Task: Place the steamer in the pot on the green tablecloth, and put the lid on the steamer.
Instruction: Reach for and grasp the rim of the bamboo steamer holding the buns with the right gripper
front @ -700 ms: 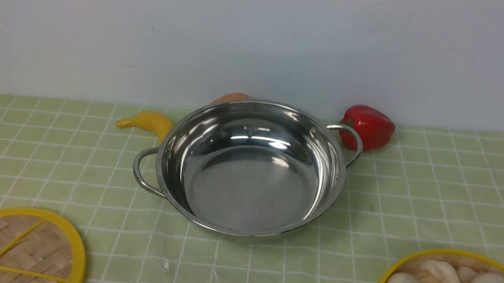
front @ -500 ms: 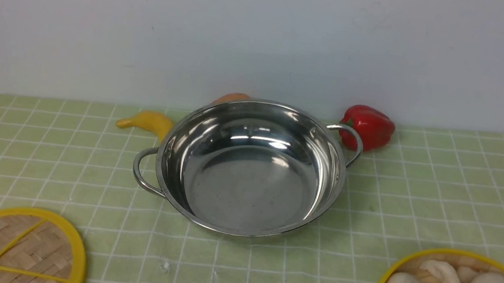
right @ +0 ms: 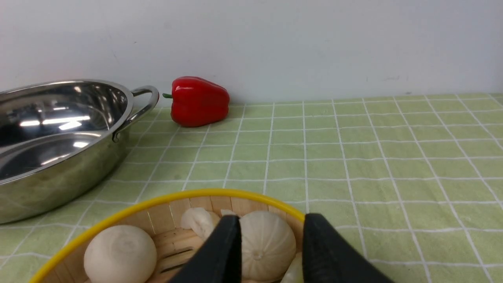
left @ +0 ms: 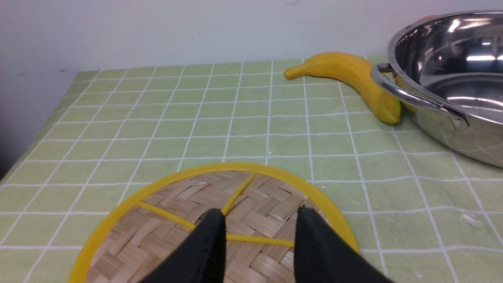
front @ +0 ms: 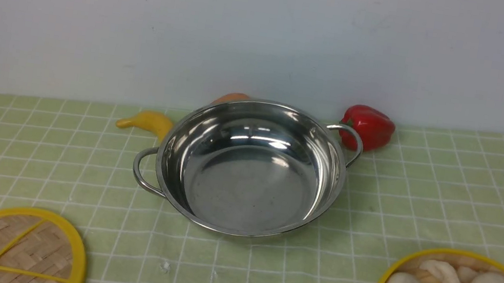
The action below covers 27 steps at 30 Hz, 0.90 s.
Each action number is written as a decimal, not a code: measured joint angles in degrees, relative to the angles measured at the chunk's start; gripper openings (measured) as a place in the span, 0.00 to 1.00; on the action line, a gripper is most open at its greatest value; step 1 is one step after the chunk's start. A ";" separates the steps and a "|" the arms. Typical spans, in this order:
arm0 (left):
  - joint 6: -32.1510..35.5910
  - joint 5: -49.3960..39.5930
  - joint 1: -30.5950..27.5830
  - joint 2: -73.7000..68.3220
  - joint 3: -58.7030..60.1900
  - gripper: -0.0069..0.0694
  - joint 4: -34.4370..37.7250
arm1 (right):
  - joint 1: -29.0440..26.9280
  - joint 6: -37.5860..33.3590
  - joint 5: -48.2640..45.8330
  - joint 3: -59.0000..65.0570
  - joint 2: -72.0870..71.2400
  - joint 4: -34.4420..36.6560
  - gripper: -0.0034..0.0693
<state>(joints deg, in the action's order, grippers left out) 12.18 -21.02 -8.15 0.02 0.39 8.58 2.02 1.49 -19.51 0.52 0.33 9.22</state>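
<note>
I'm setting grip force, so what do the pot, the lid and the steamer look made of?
The pot looks like polished stainless steel: mirror reflections and bright glints. The lid seems to be matte woven bamboo strips in a smooth yellow rim, probably plastic. The steamer shows pale, unvarnished-looking bamboo slats under a similar yellow rim.

You'll see a yellow banana (front: 150, 122) lying near the white wall (front: 267, 30), a red bell pepper (front: 369, 126) well off to its right, and something orange (front: 231, 98), mostly hidden, between them.
</note>
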 joint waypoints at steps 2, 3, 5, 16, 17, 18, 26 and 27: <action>0.00 0.00 0.00 0.00 0.00 0.41 0.00 | 0.00 0.00 0.00 0.00 0.00 0.00 0.38; 0.00 0.00 0.00 0.00 0.00 0.41 0.00 | 0.00 0.00 0.09 0.00 0.00 0.00 0.38; 0.00 0.00 0.00 0.00 0.00 0.41 0.00 | 0.00 0.22 0.94 0.00 0.00 0.00 0.38; -0.06 0.00 0.00 0.00 0.00 0.41 0.00 | 0.00 2.69 -4.62 -18.56 -0.27 5.70 0.38; -0.06 0.00 0.00 0.00 0.00 0.41 0.00 | 0.00 2.69 -10.79 -21.57 -0.33 5.70 0.38; 0.00 0.00 0.00 0.00 0.00 0.41 0.00 | 0.00 2.69 -17.10 -24.91 -0.33 5.71 0.38; 0.00 0.00 0.00 0.00 0.00 0.41 0.00 | 0.00 3.27 -34.40 -33.35 -0.35 12.43 0.38; 0.00 0.00 0.00 0.00 0.00 0.41 0.00 | 0.00 3.66 -35.98 -33.36 -0.35 14.13 0.38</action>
<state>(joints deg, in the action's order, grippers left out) 12.17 -21.02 -8.15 0.02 0.39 8.58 2.02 5.15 -55.50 -32.84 -0.02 23.35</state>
